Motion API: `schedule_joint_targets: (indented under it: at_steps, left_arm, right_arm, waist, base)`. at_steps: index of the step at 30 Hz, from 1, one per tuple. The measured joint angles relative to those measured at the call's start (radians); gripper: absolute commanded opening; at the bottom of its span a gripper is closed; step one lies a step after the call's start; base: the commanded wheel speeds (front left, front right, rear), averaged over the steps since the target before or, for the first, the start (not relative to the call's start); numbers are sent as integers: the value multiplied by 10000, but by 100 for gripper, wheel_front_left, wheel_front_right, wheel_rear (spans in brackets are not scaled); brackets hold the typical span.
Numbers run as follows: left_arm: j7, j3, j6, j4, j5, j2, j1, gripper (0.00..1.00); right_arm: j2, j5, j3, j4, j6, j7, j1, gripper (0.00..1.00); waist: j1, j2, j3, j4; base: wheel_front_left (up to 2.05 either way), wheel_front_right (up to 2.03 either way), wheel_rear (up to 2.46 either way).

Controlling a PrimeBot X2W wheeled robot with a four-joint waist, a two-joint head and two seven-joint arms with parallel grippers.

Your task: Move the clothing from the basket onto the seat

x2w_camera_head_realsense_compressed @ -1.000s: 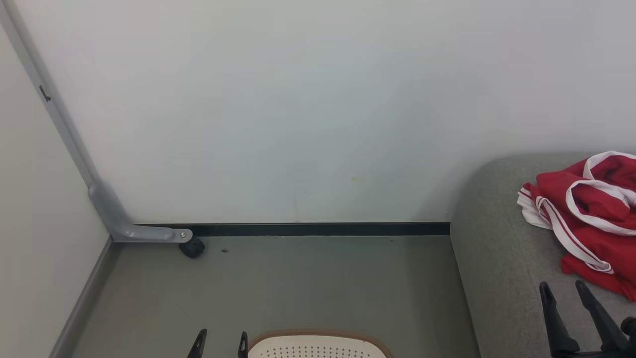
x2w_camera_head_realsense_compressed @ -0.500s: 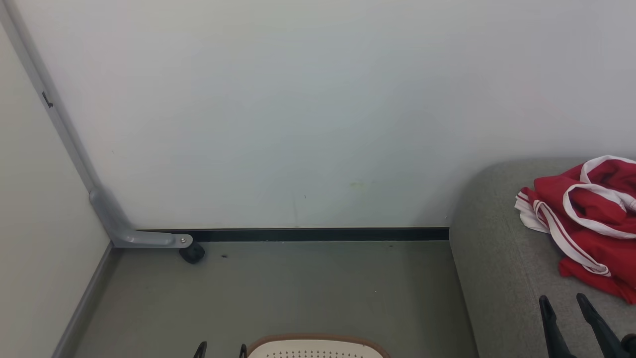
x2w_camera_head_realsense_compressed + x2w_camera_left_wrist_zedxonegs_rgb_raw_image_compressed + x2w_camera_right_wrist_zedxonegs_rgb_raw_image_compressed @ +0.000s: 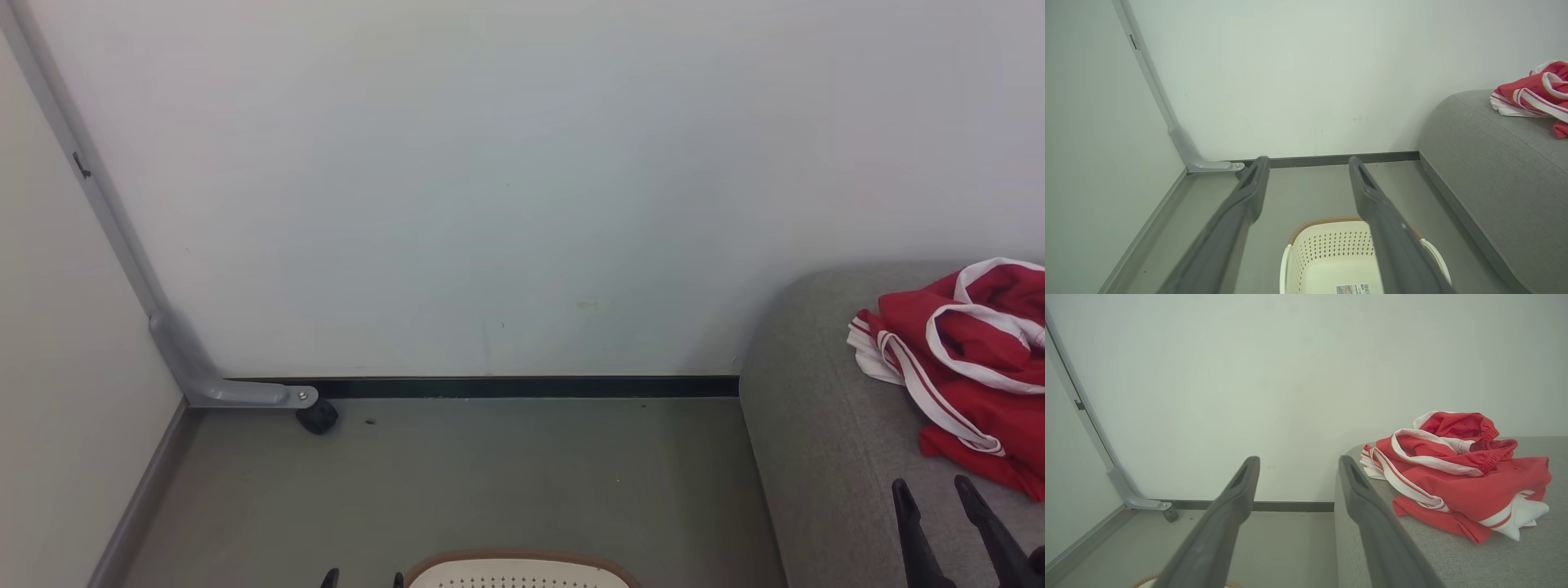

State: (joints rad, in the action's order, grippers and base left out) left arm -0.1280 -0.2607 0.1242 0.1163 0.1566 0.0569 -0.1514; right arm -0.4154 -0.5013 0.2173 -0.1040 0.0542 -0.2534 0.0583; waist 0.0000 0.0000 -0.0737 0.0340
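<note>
"Looking for the clothing (image 3: 1453, 477), where was it found?"

"It was found in a red heap on the seat (image 3: 1494, 171), near the rounded corner."

"And the basket (image 3: 1331, 253)?"

"It was set on the floor (image 3: 490, 474), near the seat. No red was seen inside it, but the near part was hidden."

"Was anything held by the claws?"

"Nothing was held. The left claw (image 3: 1308, 163) was spread wide above the basket. The right claw (image 3: 1298, 460) was spread wide too, over the seat, near the heap but apart from it."

"So which step was it judged to be?"

"The putting-down was judged to be done. The task was thought to be at its end, or close to it."

"What was called for next?"

"A look into the hidden part of the basket was called for. If more clothing was found, a wide claw would have to be lowered in, shut on a fold and lifted clear of the rim. If none was found, the arms could be rested."
</note>
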Motion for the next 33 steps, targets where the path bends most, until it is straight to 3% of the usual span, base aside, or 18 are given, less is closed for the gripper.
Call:
schedule_joint_targets:
  at_steps: [20,21,33]
  left_arm:
    - [-4,23,2,86,33,0,0,100]
    - [-6,23,2,90,33,0,0,0]
    - [6,88,-109,692,410,4,-66,0]
  right_arm:
    - [-38,0,-123,238,77,0,175,100]
    - [-40,0,-132,251,79,0,175,0]
    - [662,-382,-63,-339,48,247,509,0]
  waist:
    - [0,0,85,28]
    - [0,1,91,28]
    - [0,0,136,11]
  base:
    - [0,0,0]
    - [0,0,0]
    - [0,0,0]
